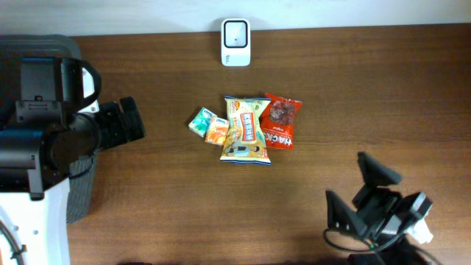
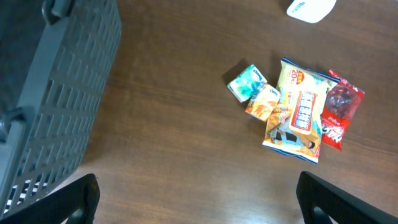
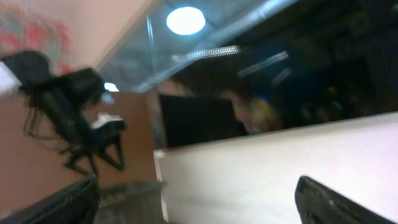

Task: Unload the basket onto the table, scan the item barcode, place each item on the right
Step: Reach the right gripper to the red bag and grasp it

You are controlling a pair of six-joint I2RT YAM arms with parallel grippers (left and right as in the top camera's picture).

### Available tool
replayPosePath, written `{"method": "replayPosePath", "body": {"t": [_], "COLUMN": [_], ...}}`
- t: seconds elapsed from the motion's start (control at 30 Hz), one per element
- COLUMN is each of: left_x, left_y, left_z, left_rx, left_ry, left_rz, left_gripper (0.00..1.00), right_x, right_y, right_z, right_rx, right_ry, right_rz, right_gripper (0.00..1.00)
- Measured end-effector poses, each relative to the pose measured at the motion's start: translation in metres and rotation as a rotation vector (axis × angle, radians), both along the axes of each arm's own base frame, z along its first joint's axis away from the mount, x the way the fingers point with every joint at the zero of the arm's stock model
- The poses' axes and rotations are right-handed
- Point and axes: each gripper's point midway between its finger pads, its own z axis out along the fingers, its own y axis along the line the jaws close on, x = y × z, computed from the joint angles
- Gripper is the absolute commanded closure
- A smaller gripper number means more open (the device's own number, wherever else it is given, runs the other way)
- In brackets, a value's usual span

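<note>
A pile of snack items lies mid-table: a yellow bag [image 1: 245,129] [image 2: 300,113], a red pack [image 1: 282,121] [image 2: 337,110], a small green pack [image 1: 203,120] [image 2: 246,82] and a small orange pack [image 1: 216,131] [image 2: 263,101]. No barcode is readable on any of them. The white scanner [image 1: 235,43] [image 2: 309,7] stands at the far edge. My left gripper [image 1: 136,120] [image 2: 199,205] is open and empty, well to the left of the pile. Down at the front right, my right gripper [image 1: 359,193] [image 3: 199,205] is open and empty, its camera tilted up at the blurred room.
A grey slatted basket [image 2: 62,93] [image 1: 73,46] stands at the table's left side, beside the left arm. Bare brown table [image 1: 331,81] surrounds the pile.
</note>
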Motion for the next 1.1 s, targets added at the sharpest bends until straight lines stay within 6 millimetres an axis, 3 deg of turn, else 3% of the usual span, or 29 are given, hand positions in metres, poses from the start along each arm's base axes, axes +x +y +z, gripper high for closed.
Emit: {"method": "replayPosePath", "body": {"t": [0.1, 0.17, 0.23, 0.37, 0.43, 0.47, 0.5, 0.53, 0.6, 0.67, 0.83, 0.97, 1.1], "left_x": [0.0, -0.001, 0.0, 0.0, 0.0, 0.0, 0.0, 0.0, 0.0, 0.0, 0.0, 0.0, 0.0], "left_y": [0.0, 0.0, 0.0, -0.001, -0.001, -0.001, -0.001, -0.001, -0.001, -0.001, -0.001, -0.001, -0.001], "left_z": [0.0, -0.002, -0.001, -0.001, -0.001, -0.001, -0.001, -0.001, -0.001, -0.001, -0.001, -0.001, -0.001], "left_rx": [0.0, -0.001, -0.001, -0.002, -0.003, -0.003, -0.004, -0.003, -0.003, -0.004, -0.004, -0.004, -0.004], "left_ry": [0.001, 0.009, 0.004, 0.003, 0.004, 0.004, 0.004, 0.004, 0.003, 0.004, 0.004, 0.004, 0.003], "left_rz": [0.0, -0.001, -0.001, -0.002, -0.002, -0.002, -0.002, -0.002, -0.002, -0.002, -0.002, -0.002, -0.002], "left_gripper": [0.01, 0.01, 0.01, 0.01, 0.01, 0.01, 0.01, 0.01, 0.01, 0.01, 0.01, 0.01, 0.01], "right_x": [0.026, 0.04, 0.062, 0.096, 0.111, 0.12, 0.128, 0.137, 0.156, 0.179, 0.213, 0.221, 0.215], "right_y": [0.003, 0.008, 0.016, 0.047, 0.063, 0.068, 0.071, 0.075, 0.08, 0.082, 0.086, 0.104, 0.128], "right_z": [0.015, -0.008, -0.001, 0.009, 0.018, 0.014, 0.007, -0.005, -0.038, -0.094, -0.177, -0.215, -0.265], "right_rx": [-0.179, -0.293, -0.39, -0.438, -0.411, -0.394, -0.377, -0.359, -0.34, -0.358, -0.419, -0.464, -0.537], "right_ry": [0.216, 0.489, 0.622, 0.781, 0.773, 0.78, 0.808, 0.861, 1.013, 1.251, 1.519, 1.581, 1.672], "right_rz": [-0.075, -0.04, 0.03, 0.351, 0.549, 0.624, 0.666, 0.69, 0.671, 0.528, 0.192, 0.144, 0.153], "right_gripper": [0.01, 0.02, 0.02, 0.02, 0.01, 0.04, 0.26, 0.37, 0.47, 0.49, 0.48, 0.48, 0.62]}}
